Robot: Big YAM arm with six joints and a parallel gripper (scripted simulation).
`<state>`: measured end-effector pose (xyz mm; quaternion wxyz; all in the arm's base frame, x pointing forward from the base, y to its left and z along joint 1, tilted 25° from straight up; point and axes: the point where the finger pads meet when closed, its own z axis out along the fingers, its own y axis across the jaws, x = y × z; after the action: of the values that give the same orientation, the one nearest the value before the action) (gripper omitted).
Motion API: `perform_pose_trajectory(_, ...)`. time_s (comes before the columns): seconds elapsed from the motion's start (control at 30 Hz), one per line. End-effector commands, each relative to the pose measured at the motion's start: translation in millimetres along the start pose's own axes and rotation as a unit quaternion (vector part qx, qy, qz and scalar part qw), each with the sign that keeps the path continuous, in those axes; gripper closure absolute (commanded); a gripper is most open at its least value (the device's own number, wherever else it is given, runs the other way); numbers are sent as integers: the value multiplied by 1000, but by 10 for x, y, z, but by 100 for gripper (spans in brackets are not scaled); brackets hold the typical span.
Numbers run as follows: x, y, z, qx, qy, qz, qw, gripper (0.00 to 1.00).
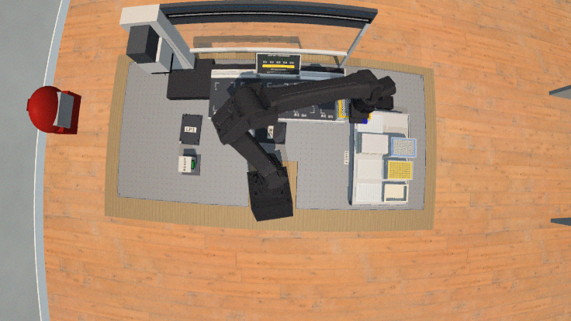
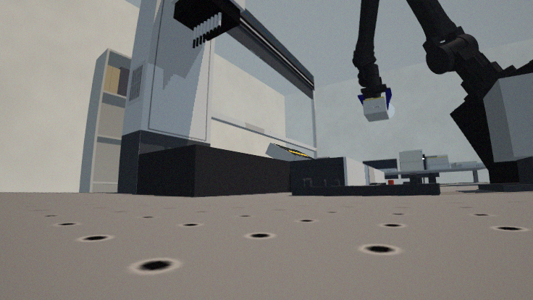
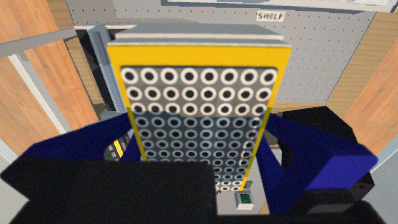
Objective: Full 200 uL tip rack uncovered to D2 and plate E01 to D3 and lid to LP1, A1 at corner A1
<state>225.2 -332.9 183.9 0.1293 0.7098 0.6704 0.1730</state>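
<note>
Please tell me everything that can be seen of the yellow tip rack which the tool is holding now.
The yellow tip rack is a rectangular box with a yellow top plate and pale grey sides. Its grey field shows pale rings with dark centres in every visible place, so it looks full, and no cover shows on it. The tool is shut on it, one blue finger against each long side. In the exterior view it hangs high above the deck, slightly tilted, touching nothing else.

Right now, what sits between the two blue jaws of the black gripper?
A yellow-framed tip rack, uncovered and filled with pale tip rings, is clamped between the jaws of the gripper. The wrist view shows it best; the exterior view shows it held up in the air.
</note>
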Motion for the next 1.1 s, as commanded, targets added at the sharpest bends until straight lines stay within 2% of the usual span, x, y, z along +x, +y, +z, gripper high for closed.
perform_pose_trajectory(0.0,-127,41,-196,-12,-28,10,999,100)
perform_pose_trajectory(0.03,-162,15,-99,-5,-16,16,1000,100)
perform_pose_trajectory(0.07,-147,36,-89,-5,-14,13,1000,100)
perform_pose_trajectory(0.1,-141,46,-86,-5,-14,11,1000,100)
perform_pose_trajectory(0.17,-65,-121,-118,-7,-19,3,1000,100)
perform_pose_trajectory(0.5,-61,-620,-106,-6,-20,3,1000,100)
perform_pose_trajectory(0.63,-59,-689,-105,-6,-19,3,1000,100)
perform_pose_trajectory(0.73,-73,-552,-134,-7,-23,-44,999,100)
perform_pose_trajectory(1.07,-117,-626,-145,-4,-25,-133,991,100)
